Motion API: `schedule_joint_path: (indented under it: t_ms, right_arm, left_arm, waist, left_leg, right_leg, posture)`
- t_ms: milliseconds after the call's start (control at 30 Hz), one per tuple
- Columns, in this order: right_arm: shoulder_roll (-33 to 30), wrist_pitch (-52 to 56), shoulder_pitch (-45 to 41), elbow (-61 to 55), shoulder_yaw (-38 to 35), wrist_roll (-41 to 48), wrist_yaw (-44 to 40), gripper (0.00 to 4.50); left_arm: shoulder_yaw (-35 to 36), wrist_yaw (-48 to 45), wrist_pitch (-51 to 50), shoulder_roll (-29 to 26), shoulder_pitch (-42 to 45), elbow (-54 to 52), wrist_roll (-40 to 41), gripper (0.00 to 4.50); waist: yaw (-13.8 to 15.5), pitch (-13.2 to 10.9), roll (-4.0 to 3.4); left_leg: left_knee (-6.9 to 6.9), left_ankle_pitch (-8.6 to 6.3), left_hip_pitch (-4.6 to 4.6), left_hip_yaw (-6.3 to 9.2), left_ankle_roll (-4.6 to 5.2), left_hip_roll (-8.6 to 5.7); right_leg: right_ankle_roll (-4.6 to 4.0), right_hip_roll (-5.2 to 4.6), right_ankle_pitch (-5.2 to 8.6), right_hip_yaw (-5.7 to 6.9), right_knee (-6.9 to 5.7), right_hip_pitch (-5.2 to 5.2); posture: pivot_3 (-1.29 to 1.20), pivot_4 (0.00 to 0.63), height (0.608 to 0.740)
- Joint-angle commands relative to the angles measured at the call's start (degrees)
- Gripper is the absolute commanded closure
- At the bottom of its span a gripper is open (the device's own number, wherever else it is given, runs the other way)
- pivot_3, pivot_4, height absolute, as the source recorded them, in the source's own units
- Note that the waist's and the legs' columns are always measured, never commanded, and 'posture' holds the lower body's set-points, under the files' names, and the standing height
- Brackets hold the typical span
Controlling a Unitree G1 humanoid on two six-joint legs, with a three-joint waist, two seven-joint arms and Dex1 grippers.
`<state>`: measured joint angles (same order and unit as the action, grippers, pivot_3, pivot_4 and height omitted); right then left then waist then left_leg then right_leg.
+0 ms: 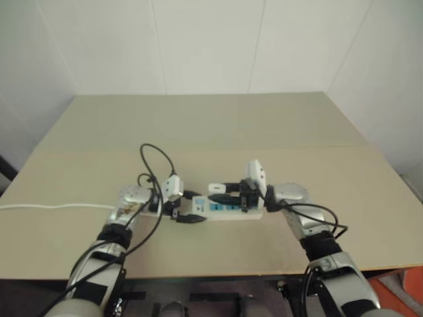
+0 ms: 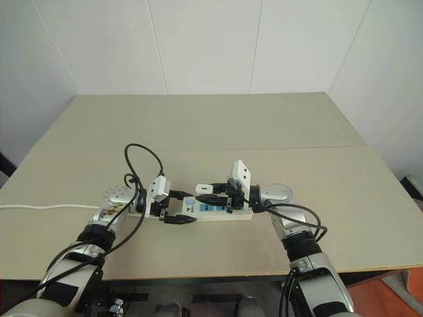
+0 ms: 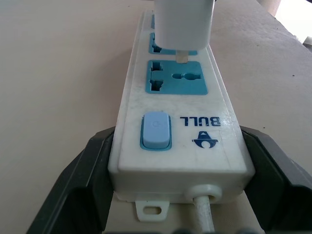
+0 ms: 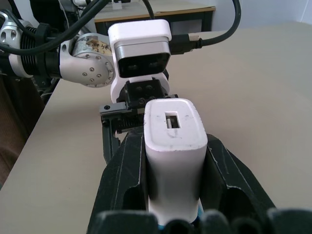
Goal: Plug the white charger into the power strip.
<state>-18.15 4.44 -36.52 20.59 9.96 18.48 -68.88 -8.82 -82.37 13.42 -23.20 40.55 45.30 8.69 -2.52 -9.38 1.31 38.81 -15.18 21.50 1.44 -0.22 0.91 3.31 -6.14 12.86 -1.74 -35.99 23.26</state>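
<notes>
The left gripper (image 3: 175, 161) clamped the BULL power strip (image 3: 178, 122), while the right gripper (image 4: 173, 161) gripped the white charger (image 4: 173, 131), its prongs apparently just above a blue socket (image 3: 176, 78).

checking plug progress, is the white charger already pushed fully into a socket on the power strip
No: in the left wrist view the white charger hovers above the power strip, its metal prong still visible over the blue socket face.

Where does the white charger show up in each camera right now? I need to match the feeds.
Left eye view: the white charger sits mid-picture over the power strip, in the right gripper.
Right eye view: same spot, slightly left of centre.
Left wrist view: top centre, its prongs above a blue socket; the left gripper clamps the strip's end.
Right wrist view: centre, between the black fingers.
Shared landmark: the power strip.
</notes>
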Motion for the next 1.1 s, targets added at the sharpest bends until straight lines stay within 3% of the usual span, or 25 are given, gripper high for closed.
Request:
schedule_joint_path:
  t_ms: [33,1100]
  right_arm:
    - [1.0,-2.5,-2.3,1.0,-0.6,-0.2,-1.0,3.37]
    - [1.2,-8.4,-5.4,15.1,-0.8,-5.2,-3.8,3.37]
  left_arm:
    - [-1.1,-1.4,-0.7,-0.9,-1.0,-0.7,-1.2,1.22]
    - [-1.0,-0.5,-2.3,-1.4,-2.3,-3.3,-1.1,1.22]
  waist:
    - [0.0,0.0,0.00]
    - [0.0,0.0,-0.01]
  left_leg:
    - [0.00,0.00,0.00,0.00,0.00,0.00]
    - [-0.01,0.00,-0.01,0.01,0.00,0.00]
  right_leg:
    - [0.00,0.00,0.00,0.00,0.00,0.00]
    - [0.00,0.00,0.00,0.00,-0.04,-0.03]
  posture:
    - [0.00,0.150,0.740]
    - [0.00,0.150,0.740]
